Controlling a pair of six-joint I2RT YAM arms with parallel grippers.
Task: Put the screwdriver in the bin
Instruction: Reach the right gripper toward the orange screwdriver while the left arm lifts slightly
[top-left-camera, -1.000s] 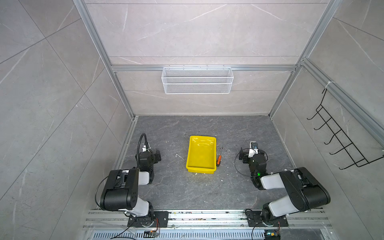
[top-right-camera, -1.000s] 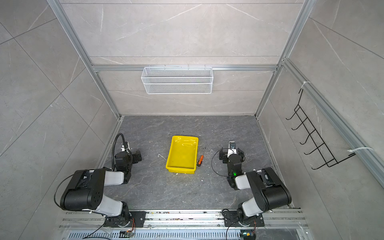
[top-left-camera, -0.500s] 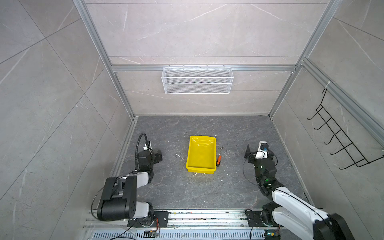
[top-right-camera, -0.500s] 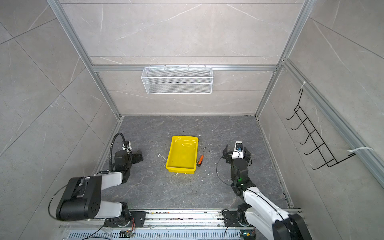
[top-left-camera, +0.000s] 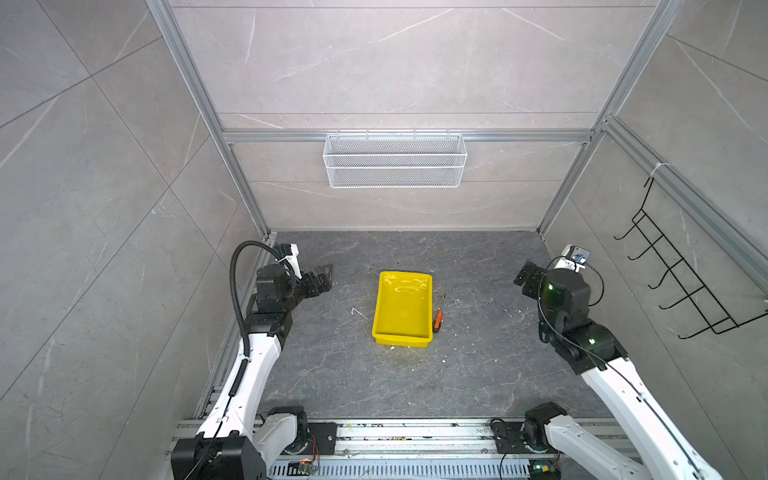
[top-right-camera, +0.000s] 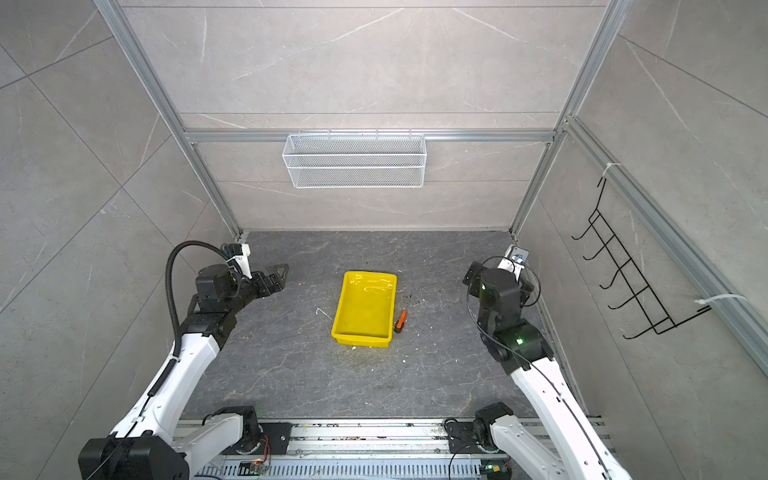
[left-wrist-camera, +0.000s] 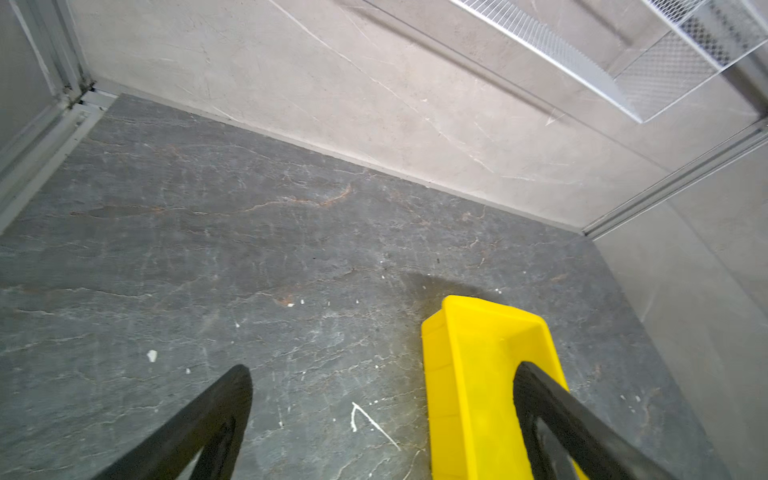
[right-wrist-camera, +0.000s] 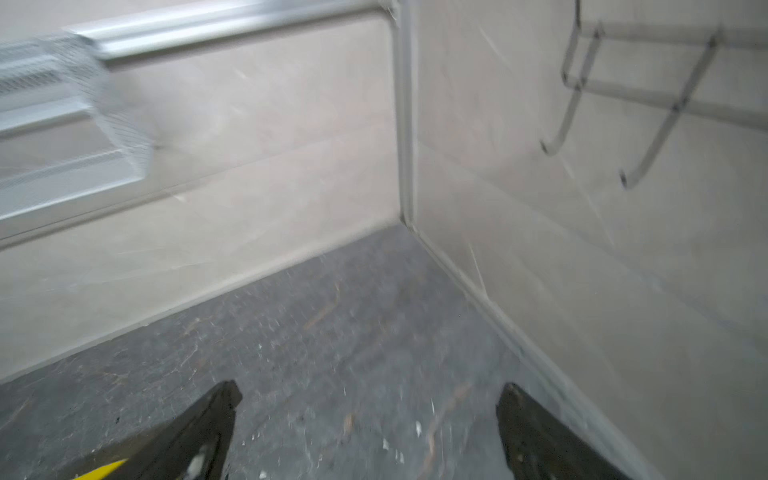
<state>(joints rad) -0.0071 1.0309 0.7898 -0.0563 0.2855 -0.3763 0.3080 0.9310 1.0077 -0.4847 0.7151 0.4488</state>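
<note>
The yellow bin (top-left-camera: 402, 309) (top-right-camera: 365, 309) lies on the dark floor at the middle in both top views. The screwdriver (top-left-camera: 437, 321) (top-right-camera: 400, 321) lies on the floor against the bin's right side, near its front corner, orange handle nearest the camera. My left gripper (top-left-camera: 323, 279) (left-wrist-camera: 382, 386) hovers open and empty to the left of the bin (left-wrist-camera: 469, 361). My right gripper (top-left-camera: 524, 279) (right-wrist-camera: 368, 395) stands open and empty far right of the screwdriver, close to the right wall. The right wrist view is blurred and does not show the screwdriver.
A white wire mesh basket (top-left-camera: 395, 160) hangs on the back wall. A black hook rack (top-left-camera: 681, 282) is fixed to the right wall. A small bent white scrap (top-left-camera: 358, 311) (left-wrist-camera: 365, 419) lies left of the bin. The arms' rail (top-left-camera: 395, 432) runs along the front.
Both arms have unfolded and lifted from a low tucked pose. The right gripper has swung out toward the right wall. The bin and the screwdriver have not moved.
</note>
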